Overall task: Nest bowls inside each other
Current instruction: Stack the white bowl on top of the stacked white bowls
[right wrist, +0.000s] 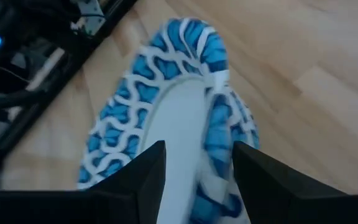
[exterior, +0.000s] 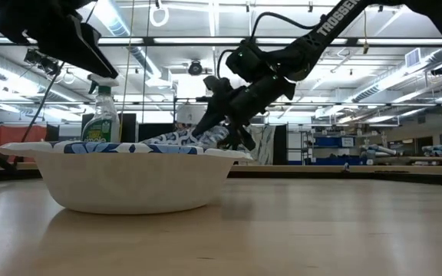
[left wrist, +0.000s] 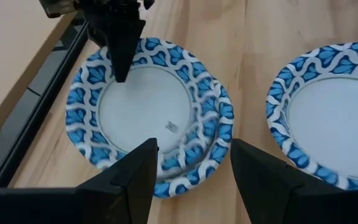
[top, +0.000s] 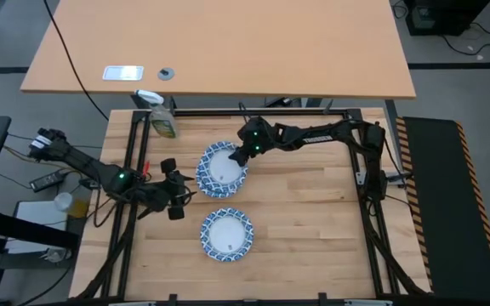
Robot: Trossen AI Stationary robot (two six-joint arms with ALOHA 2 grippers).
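Note:
Two blue-rimmed white bowls sit stacked at the table's middle. The upper bowl [top: 222, 166] lies askew in the lower bowl [left wrist: 221, 127], its far side raised in the low view [exterior: 183, 136]. A single bowl [top: 226, 234] rests on its base nearer the front edge. My right gripper [top: 243, 153] is open at the stack's far rim, with the upper bowl's white centre [right wrist: 179, 124] showing between its fingers. My left gripper [top: 181, 187] hovers open to the left of the stack [left wrist: 194, 152], with nothing between its fingers. My right gripper comes slanting down from the far right. One finger [left wrist: 120, 59] reaches over the upper bowl's far rim [left wrist: 135, 53] onto its inner slope. The other finger is hidden behind it. Whether either finger touches the bowl, I cannot tell.
A green-yellow spray bottle [top: 162, 115] stands at the far left corner. Black frame rails [top: 134, 144] run along the table's left and far edges. Bare wood lies to the right of the bowls [top: 313, 221].

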